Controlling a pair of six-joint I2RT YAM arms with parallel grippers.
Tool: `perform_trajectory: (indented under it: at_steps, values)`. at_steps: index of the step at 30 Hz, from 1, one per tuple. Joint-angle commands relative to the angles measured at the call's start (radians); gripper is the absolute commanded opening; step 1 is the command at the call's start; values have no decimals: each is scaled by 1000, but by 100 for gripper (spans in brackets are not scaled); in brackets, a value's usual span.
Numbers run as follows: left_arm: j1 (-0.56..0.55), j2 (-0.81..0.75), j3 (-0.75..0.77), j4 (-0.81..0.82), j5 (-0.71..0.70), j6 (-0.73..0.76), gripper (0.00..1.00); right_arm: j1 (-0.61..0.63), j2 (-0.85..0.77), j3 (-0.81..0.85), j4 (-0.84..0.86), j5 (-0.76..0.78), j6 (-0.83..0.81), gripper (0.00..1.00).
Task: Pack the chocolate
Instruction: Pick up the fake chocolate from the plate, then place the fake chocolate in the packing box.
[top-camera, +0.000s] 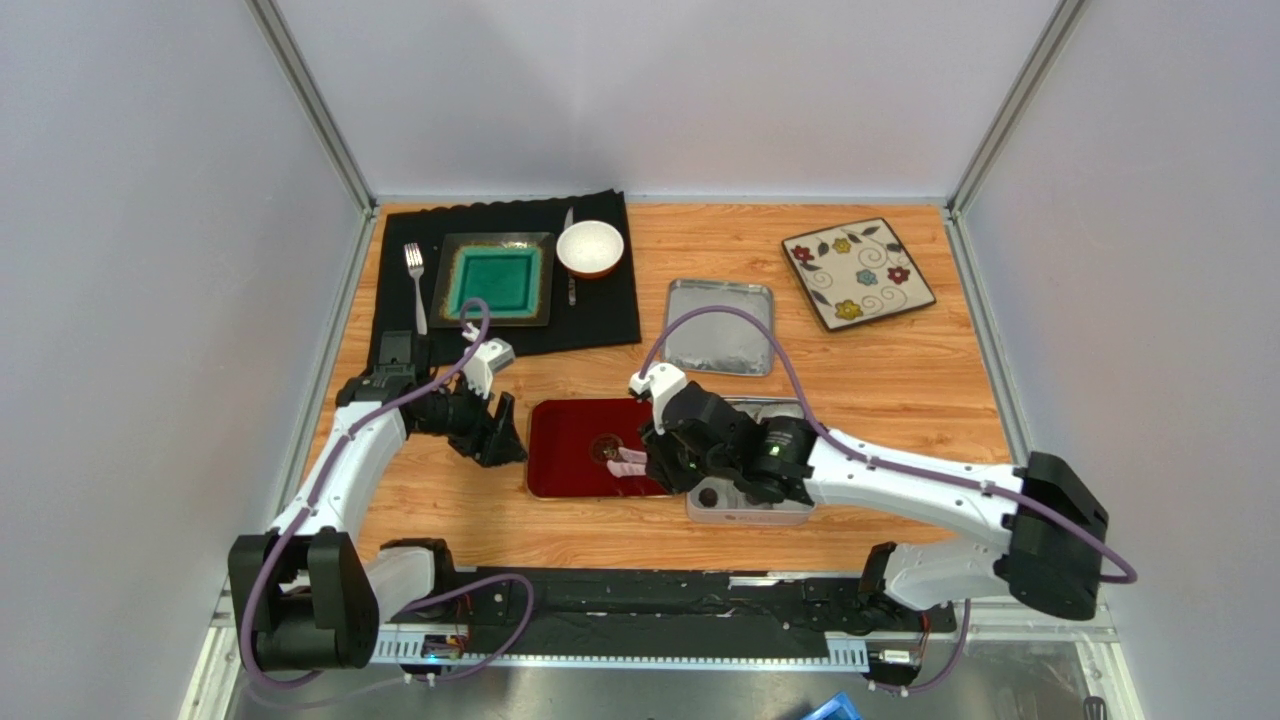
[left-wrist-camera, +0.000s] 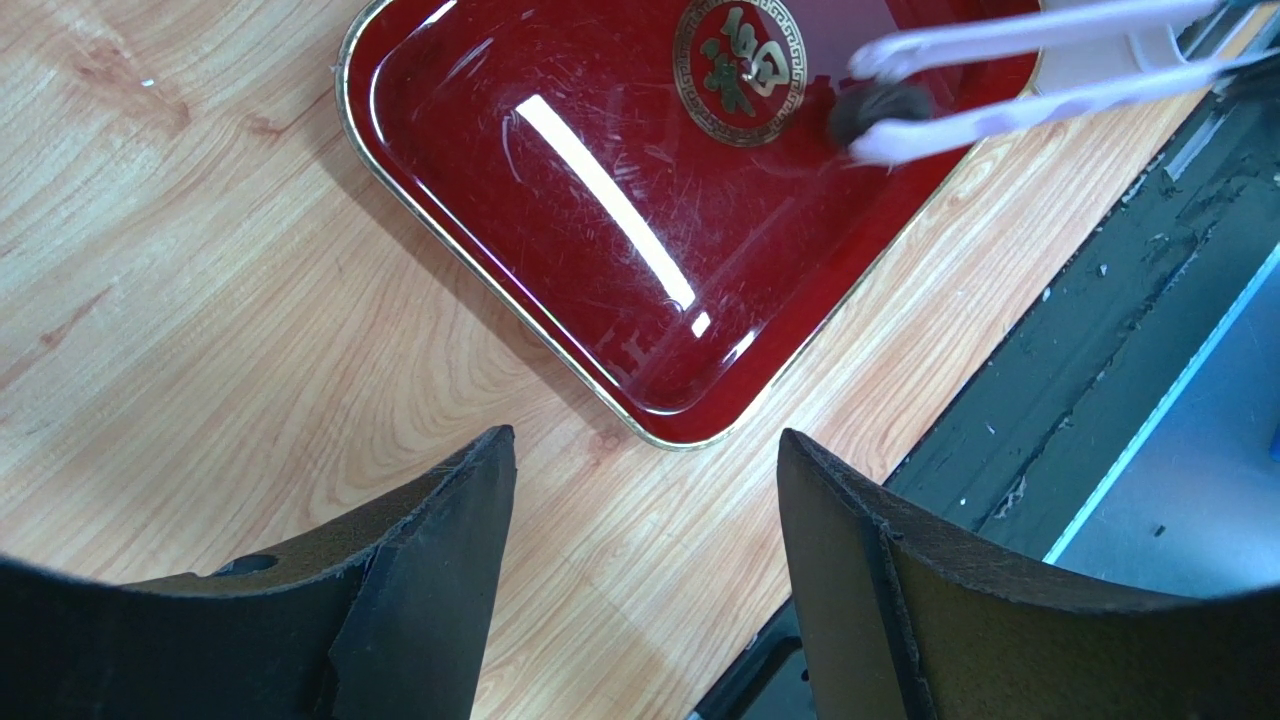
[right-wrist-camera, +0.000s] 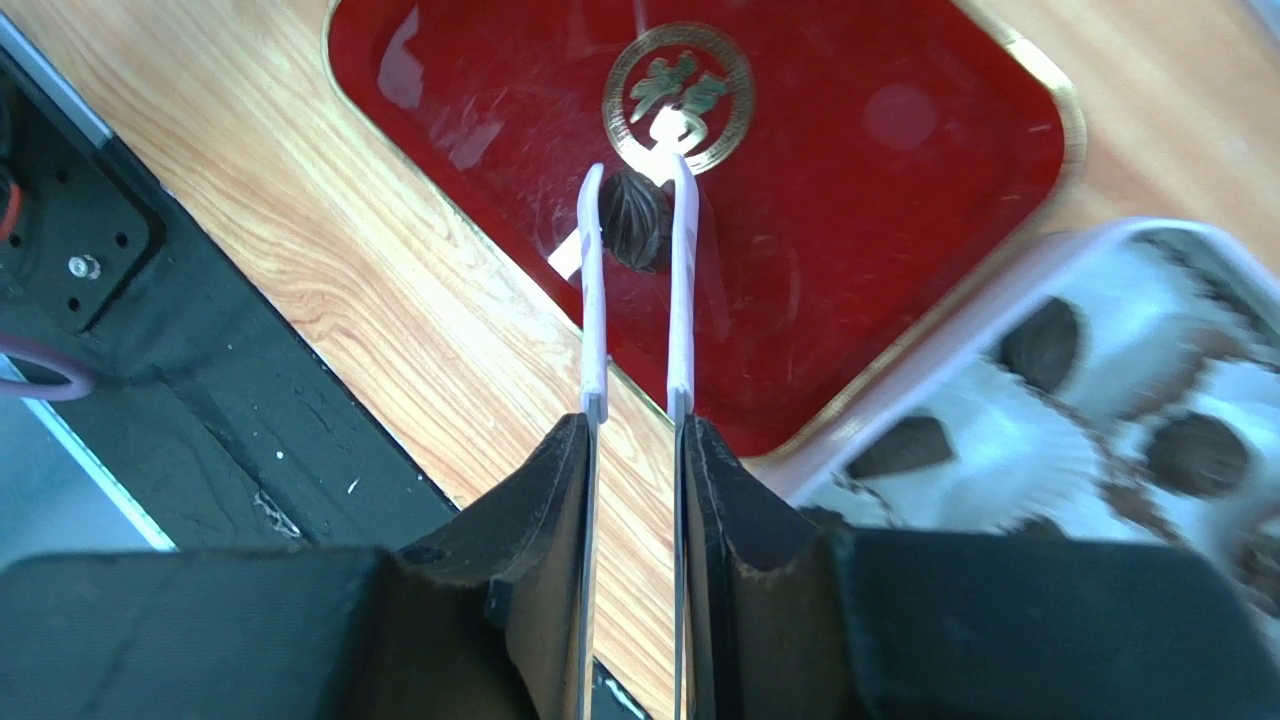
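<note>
Nearest the arms, the right fingers (right-wrist-camera: 564, 480) are closed tight on the two arms of a pair of white tweezers (right-wrist-camera: 679, 270). The tweezer tips pinch one dark chocolate piece (right-wrist-camera: 637, 222) beside the gold emblem of the red tray (right-wrist-camera: 902, 180); whether it is lifted clear of the tray cannot be told. The left fingers (left-wrist-camera: 451, 525) stand wide apart with nothing between them, hovering over the bench (left-wrist-camera: 181, 300) just off the tray's near corner.

No other loose piece shows on the visible part of the tray, so this looks like the last one to move. Just beside the tray, the tin (right-wrist-camera: 984, 330) already holds several chocolates (right-wrist-camera: 1040, 342) in white paper cups (right-wrist-camera: 1037, 450). The right arm hides part of the tin, so the free cups cannot be counted.

Further back, a silver lid (top-camera: 718, 326) lies close behind the tin. Probably left to do: carry this piece across, drop it into a cup, then perhaps fit the lid.
</note>
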Motion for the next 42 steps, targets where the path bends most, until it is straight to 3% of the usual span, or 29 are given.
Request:
perform_trajectory:
  at_steps: [1, 8, 13, 19, 24, 36, 39, 42]
  values:
    - [6, -12, 5, 1, 24, 17, 73, -4, -143, 75, -78, 132, -13, 0]
    - [11, -15, 12, -6, 21, 20, 73, -33, -355, 92, -363, 305, 151, 0]
    - [12, -7, 23, -10, 35, 17, 73, -61, -474, 86, -702, 435, 451, 0]
    - [14, -1, 34, -13, 46, 15, 73, -61, -569, 28, -920, 459, 692, 0]
    - [12, -2, 38, -19, 47, 15, 73, -61, -612, -8, -967, 433, 742, 0]
    - [14, 2, 37, -16, 47, 17, 73, -61, -596, -54, -869, 354, 694, 2]
    - [14, 1, 34, -18, 46, 19, 73, -61, -588, -52, -869, 340, 690, 7]
    - [12, 1, 31, -18, 47, 20, 73, -61, -596, -45, -878, 340, 688, 20]
